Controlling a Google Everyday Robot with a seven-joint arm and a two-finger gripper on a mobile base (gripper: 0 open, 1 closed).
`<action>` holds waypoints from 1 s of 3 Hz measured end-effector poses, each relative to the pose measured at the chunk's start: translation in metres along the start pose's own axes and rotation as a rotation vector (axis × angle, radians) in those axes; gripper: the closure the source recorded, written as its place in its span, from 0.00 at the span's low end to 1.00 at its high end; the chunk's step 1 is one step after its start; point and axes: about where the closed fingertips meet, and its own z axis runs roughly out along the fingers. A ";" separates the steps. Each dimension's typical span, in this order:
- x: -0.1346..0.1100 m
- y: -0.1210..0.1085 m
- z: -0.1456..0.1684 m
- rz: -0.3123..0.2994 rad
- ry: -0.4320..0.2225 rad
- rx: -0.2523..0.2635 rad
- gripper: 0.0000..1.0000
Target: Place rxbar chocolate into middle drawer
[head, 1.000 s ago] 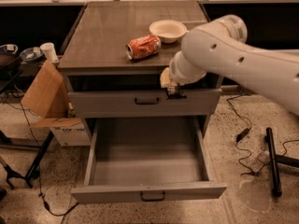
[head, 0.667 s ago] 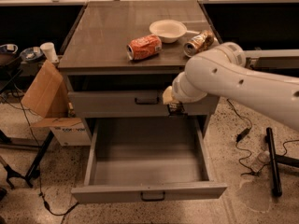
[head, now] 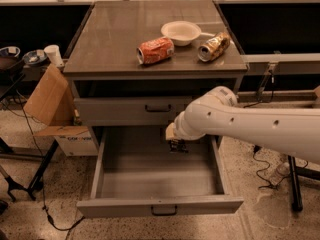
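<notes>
gripper (head: 177, 145) hung below the counter's (head: 120, 39) front edge, nearer its right corner, over the back part of the open middle drawer (head: 160, 205). grip state: can't tell. rxbar chocolate wasn't on the counter top or lying on the drawer tray; the dark bit at the gripper tip was prob. it, not sure. step in hand looked like lowering into the drawer, release not yet done. next move prob. needed a bit more descent toward the tray, then letting go & lifting out w/o hitting the shut drawer front (head: 125, 110) above.
</notes>
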 end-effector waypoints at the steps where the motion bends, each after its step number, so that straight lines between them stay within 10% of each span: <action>1: 0.028 0.011 0.047 0.068 0.058 0.006 1.00; 3: 0.063 0.030 0.137 0.198 0.165 0.021 1.00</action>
